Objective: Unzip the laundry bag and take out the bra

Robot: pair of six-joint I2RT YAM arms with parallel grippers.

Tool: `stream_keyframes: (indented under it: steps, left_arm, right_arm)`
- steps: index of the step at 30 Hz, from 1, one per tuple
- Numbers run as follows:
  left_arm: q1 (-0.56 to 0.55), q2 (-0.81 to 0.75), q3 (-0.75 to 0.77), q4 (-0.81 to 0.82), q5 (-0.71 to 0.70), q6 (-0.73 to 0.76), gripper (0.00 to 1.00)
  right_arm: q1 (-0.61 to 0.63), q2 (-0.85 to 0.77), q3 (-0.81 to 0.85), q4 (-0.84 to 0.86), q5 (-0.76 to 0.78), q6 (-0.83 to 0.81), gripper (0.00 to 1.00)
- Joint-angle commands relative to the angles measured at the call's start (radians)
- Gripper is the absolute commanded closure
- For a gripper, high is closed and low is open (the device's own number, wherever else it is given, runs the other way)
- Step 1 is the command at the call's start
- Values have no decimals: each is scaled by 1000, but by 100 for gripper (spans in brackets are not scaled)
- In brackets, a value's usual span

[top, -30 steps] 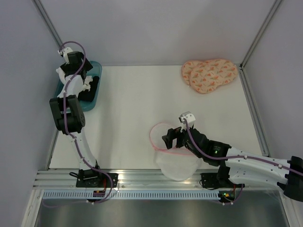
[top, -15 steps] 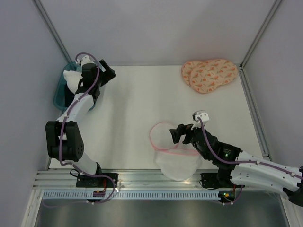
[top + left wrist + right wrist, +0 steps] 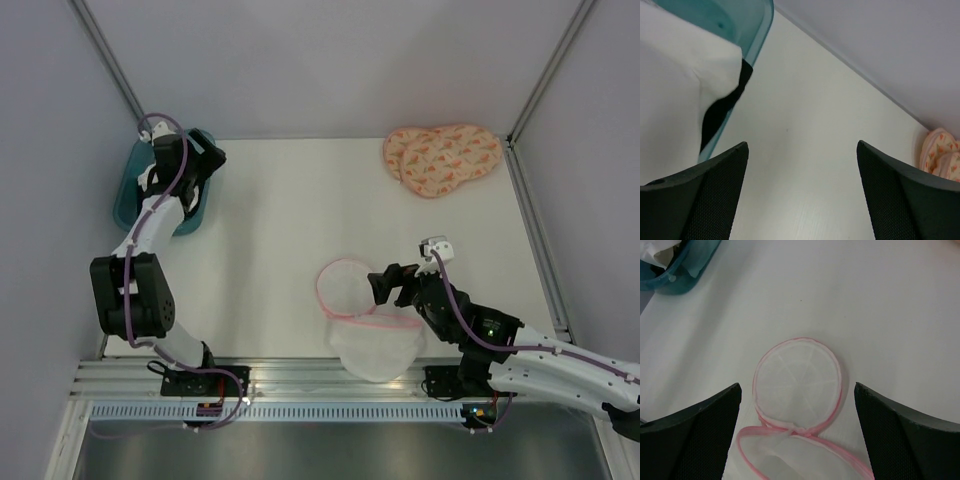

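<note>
Wide apart and holding nothing, the jaws of the right gripper (image 3: 392,280) hang well above the table by the laundry bag (image 3: 372,345), touching neither mesh nor edging. The bag lies at the near edge of the white table (image 3: 280,220), its rounded body partly over the aluminium rail (image 3: 300,375). It is unzipped: the round flap (image 3: 797,377), rimmed in pink, is folded out flat on the table on the far side of the body, joined to it at one spot on the rim. Through the mesh only the table shows.

Well away, at the far left corner, the left gripper (image 3: 801,150) is just as wide open, with bare table between its fingers (image 3: 715,190). It is over the right rim of a teal tub (image 3: 757,30) at the table's left edge. White soft fabric, most likely the bra (image 3: 670,100), lies in part of the tub and bulges over its rim, though the close wrist view shows too little of its shape to be sure. A piece of black clothing (image 3: 722,102) pokes out below it against the tub wall.

At the far right corner rests a peach patterned pad (image 3: 440,158), apart from everything else. Plain pale grey walls (image 3: 330,60) close the table in on three sides.
</note>
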Motion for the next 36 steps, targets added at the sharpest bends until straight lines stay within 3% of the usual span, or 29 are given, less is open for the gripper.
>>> stream_keyframes:
  steps: [1,5,7,8,9,10,16,23,31,36]
  left_arm:
    - [-32,-122,-68,31,54,-79,9]
    - [-47,-220,-169,9,4,-97,19]
    - [-37,-234,-206,-8,-93,-107,43]
    - [-34,-230,-204,-23,-128,-102,61]
    - [-29,-225,-203,-56,-145,-97,91]
    - [-27,-211,-200,-78,-168,-103,98]
    - [0,-216,-283,-109,-320,-166,98]
    - [75,-110,-280,-163,-424,-206,98]
    - [233,124,-139,-158,-316,-174,98]
    - [236,123,-123,-82,-181,-148,98]
  right_arm:
    - [1,29,14,2,-9,6,2]
    - [0,35,7,19,-15,2,2]
    - [1,37,4,25,-29,5,2]
    - [0,37,-1,25,-34,5,2]
    - [0,35,-4,23,-38,8,2]
    - [0,34,-9,23,-38,11,2]
    - [0,-4,-22,-1,-26,17,2]
    - [1,-26,-24,-36,-12,19,2]
    - [0,-32,-21,-56,-9,26,2]
    - [1,-11,-15,-46,-8,20,2]
